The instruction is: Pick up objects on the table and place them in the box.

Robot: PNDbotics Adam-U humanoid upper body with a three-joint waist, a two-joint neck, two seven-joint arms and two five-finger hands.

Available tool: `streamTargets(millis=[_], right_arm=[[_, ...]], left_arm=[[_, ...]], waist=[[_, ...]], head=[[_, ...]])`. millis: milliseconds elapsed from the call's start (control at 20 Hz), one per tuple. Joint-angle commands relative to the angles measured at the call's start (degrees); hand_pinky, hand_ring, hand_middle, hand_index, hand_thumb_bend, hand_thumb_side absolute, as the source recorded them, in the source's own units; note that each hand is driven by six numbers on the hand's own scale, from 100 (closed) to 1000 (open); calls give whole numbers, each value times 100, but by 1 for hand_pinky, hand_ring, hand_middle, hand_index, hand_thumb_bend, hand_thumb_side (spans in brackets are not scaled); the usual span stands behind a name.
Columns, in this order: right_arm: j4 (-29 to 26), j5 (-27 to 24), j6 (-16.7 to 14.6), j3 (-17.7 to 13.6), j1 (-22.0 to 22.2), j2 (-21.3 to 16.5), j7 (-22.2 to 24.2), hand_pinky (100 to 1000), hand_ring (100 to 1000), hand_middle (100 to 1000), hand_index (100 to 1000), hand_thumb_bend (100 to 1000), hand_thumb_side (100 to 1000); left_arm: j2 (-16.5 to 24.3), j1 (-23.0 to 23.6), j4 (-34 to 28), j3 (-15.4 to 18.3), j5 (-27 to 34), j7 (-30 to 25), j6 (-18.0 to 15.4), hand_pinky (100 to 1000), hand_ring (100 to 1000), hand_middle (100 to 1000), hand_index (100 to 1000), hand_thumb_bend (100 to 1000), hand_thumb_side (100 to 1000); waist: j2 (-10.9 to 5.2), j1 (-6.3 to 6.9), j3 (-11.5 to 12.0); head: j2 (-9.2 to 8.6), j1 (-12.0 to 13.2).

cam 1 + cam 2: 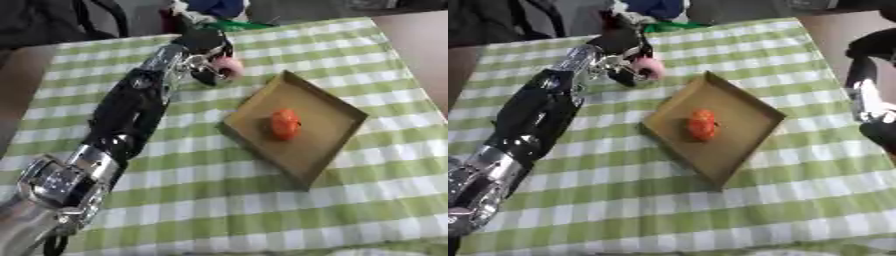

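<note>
The left robot hand (208, 56) is stretched out toward the far edge of the table (262, 210), its fingers curled round a small pink object (231, 67). The object sits at the side of the hand that faces the box, and it appears to be lifted clear of the green-checked cloth, though the view is too soft to be sure it is not touching. Held this way, the pink object is ready to be carried across and let go over the box rather than pushed along the cloth.

The box (328, 135), a shallow brown cardboard tray, lies askew near the middle of the table, one side facing the hand. An orange object (284, 124) already rests inside it, toward the left half, leaving bare floor on the right for the next piece. The low walls mean little lift is needed to clear the rim.

The right arm shows only in the right eye view, at the right edge of the table; the right robot hand (878, 134) hangs there idle, and I cannot tell how its fingers stand.
</note>
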Motion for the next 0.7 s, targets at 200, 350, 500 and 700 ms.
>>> streamTargets(millis=[200,350,500,700], right_arm=[[-86,-11,-15,-17,-64,-75,-18,819,693,638,929,100,441],[-103,-24,-21,-27,-68,-78,-54,818,692,636,928,100,443],[-131,-46,-28,-54,-76,-82,-123,816,687,633,924,100,440],[-185,-55,-30,-125,-80,-92,-209,815,686,634,924,100,431]], left_arm=[[-37,-209,-403,-67,474,-206,-179,586,483,421,588,100,135],[-148,-232,-443,-158,599,-334,-286,589,487,425,591,100,140],[-265,-266,-442,-244,647,-428,-401,594,491,430,595,100,146],[-399,-266,-368,-352,620,-528,-580,601,497,437,601,100,150]], waist=[[-107,-54,-48],[-111,-54,-90],[-125,-53,-127],[-133,-60,-164]], head=[[30,18],[30,34],[30,56],[30,75]])
